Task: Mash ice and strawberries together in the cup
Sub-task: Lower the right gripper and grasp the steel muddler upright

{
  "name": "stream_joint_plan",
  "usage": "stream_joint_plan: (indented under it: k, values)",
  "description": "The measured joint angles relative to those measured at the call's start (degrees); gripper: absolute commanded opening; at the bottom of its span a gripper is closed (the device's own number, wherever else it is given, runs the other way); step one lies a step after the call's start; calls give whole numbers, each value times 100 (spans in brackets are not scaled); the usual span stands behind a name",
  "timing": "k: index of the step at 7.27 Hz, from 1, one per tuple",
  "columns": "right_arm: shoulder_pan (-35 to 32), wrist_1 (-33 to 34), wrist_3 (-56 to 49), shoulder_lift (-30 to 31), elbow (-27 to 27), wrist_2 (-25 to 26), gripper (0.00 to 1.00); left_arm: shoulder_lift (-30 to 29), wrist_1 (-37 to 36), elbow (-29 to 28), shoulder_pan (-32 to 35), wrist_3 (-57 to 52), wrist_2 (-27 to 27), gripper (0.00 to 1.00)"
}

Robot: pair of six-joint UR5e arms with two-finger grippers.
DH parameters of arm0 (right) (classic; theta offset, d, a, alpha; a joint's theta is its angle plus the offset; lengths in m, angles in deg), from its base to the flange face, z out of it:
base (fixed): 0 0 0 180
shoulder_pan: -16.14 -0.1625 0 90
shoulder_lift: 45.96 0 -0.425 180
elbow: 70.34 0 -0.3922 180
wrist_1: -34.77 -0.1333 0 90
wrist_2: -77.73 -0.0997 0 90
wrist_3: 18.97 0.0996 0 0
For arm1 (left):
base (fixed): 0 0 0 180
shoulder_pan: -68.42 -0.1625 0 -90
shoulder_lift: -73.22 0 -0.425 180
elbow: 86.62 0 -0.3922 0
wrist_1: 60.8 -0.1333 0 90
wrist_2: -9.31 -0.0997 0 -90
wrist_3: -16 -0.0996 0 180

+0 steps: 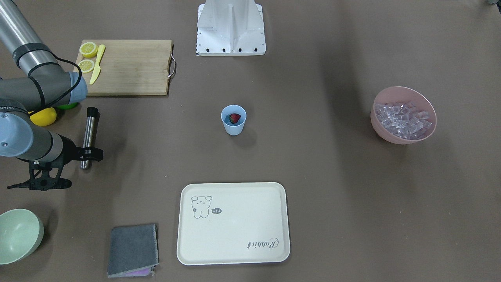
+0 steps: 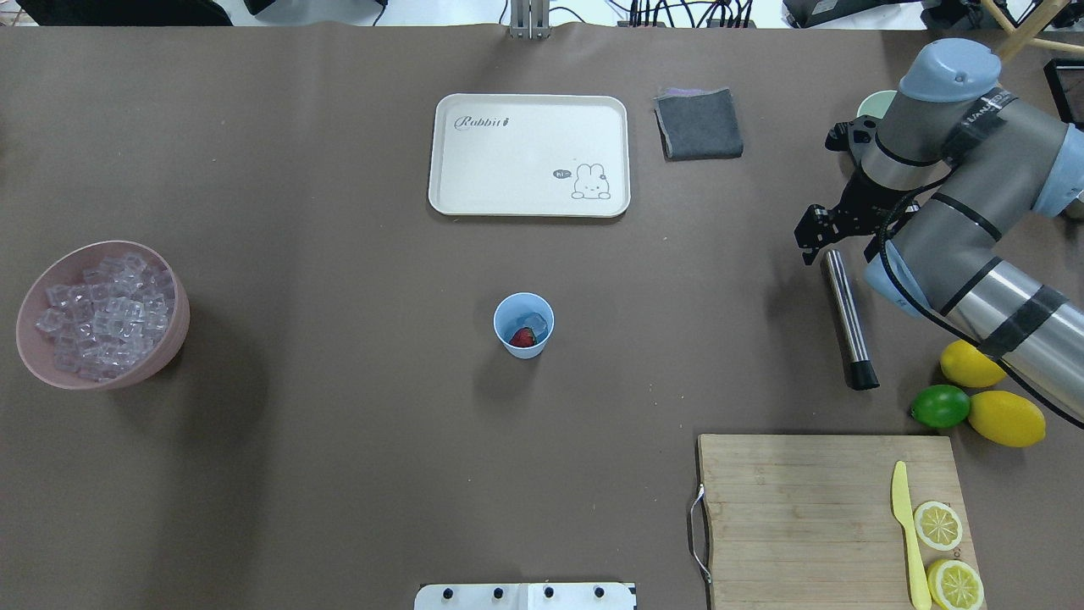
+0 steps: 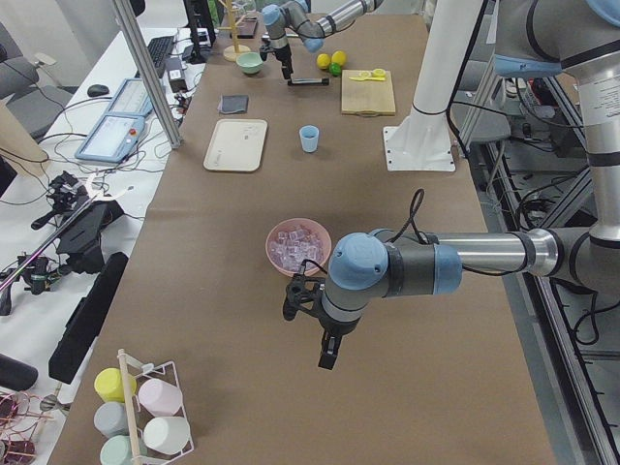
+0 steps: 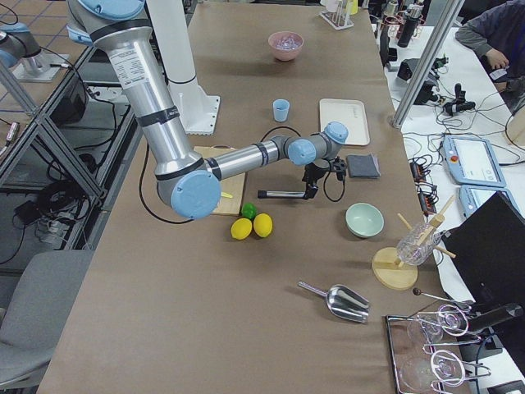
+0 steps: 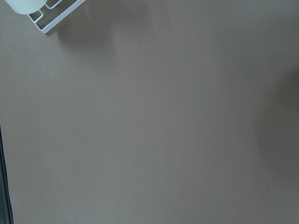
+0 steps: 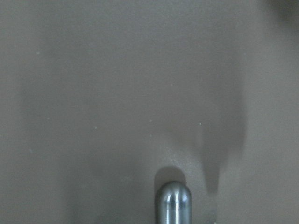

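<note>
The light-blue cup (image 1: 233, 124) (image 2: 510, 315) stands upright mid-table. The red strawberry (image 1: 235, 118) (image 2: 522, 338) lies inside it beside a piece of clear ice (image 2: 534, 320). More ice (image 1: 403, 115) (image 2: 102, 309) fills the pink bowl (image 1: 391, 135) (image 2: 144, 368). My right gripper (image 1: 94, 153) (image 2: 834, 237) hangs low over the plain end of a steel muddler (image 1: 89, 131) (image 2: 844, 318) lying on the table, and looks open. The rod's rounded tip (image 6: 173, 200) shows in the right wrist view. My left gripper (image 3: 327, 354) hovers over bare table near the pink bowl; it is open.
A cream tray (image 2: 525, 119), a grey cloth (image 2: 699, 123) and a pale green bowl (image 1: 17, 235) lie on the far side. A cutting board (image 2: 813, 508) holds lemon halves (image 2: 937, 524) and a yellow knife (image 2: 906, 534). Two lemons (image 2: 1006, 417) and a lime (image 2: 940, 407) sit beside my right arm.
</note>
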Motion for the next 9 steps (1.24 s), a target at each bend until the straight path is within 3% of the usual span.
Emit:
stream_joint_plan:
  k: [3,8,9]
  values:
    - [10,-483,203,144,-87,-40,68,0,4,-3,-4,0,0,98]
    - [151,-517,610,183,30,-154,66,0,8,-39,-7,0,0,98]
    - [157,-517,613,209,34,-149,57,0,9,-41,-9,0,0,98]
